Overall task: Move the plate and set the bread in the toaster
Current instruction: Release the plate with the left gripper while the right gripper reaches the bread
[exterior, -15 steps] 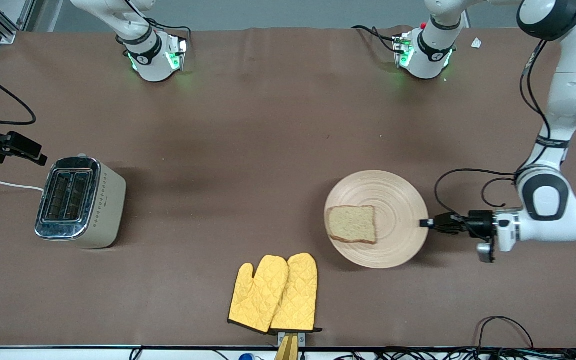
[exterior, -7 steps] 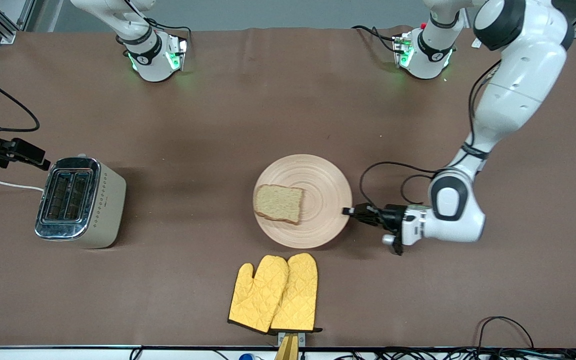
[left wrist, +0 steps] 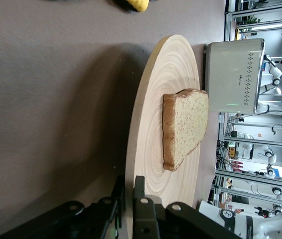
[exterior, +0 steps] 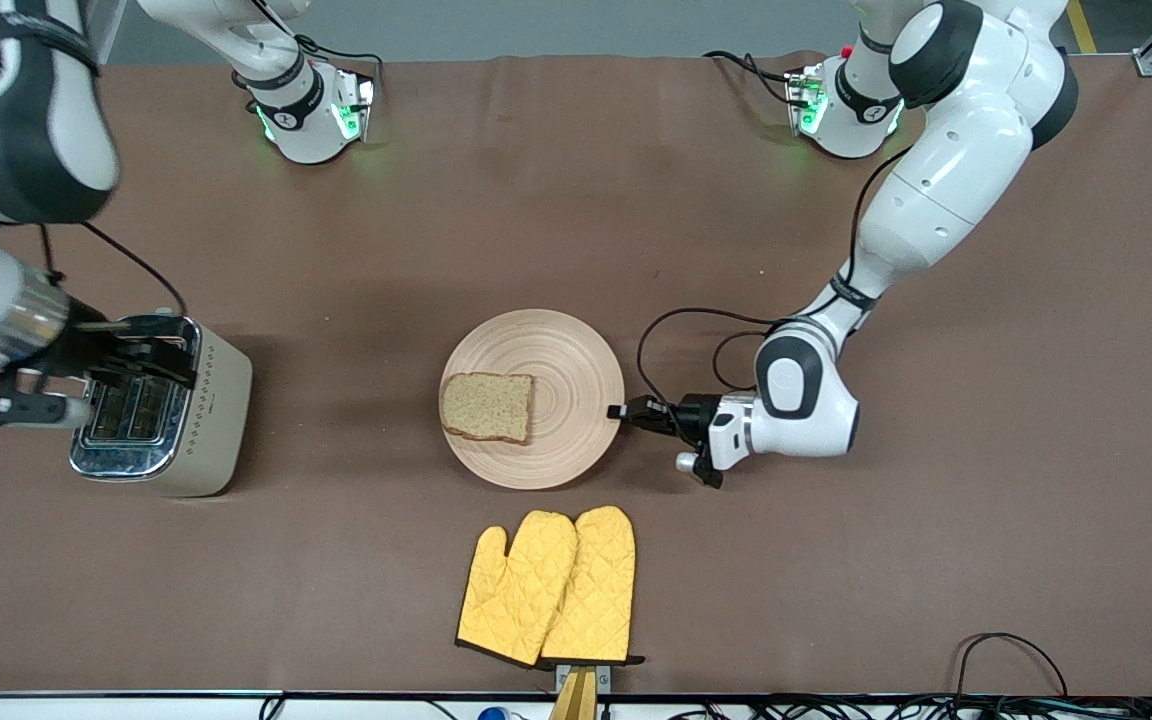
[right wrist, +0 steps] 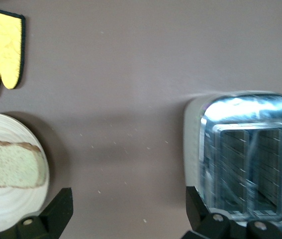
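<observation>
At mid-bench the plate (exterior: 532, 398) is clamped at its three o'clock rim by the left claw (exterior: 620, 411), the bread (exterior: 488, 406) carried on it toward nine o'clock. A low, level slide is called for, lest the slice shift. Over the empty-slotted toaster (exterior: 158, 405) the right claw (exterior: 126, 362) hangs, fingers spread wide.

- A pair of yellow quilted oven mitts (exterior: 548, 587) lies flat on the counter, side by side and overlapping, dark-trimmed cuffs toward the front camera.
- Brown counter (exterior: 576, 200) cover.
- Black cables (exterior: 1006, 650) loop at the counter's front edge.
</observation>
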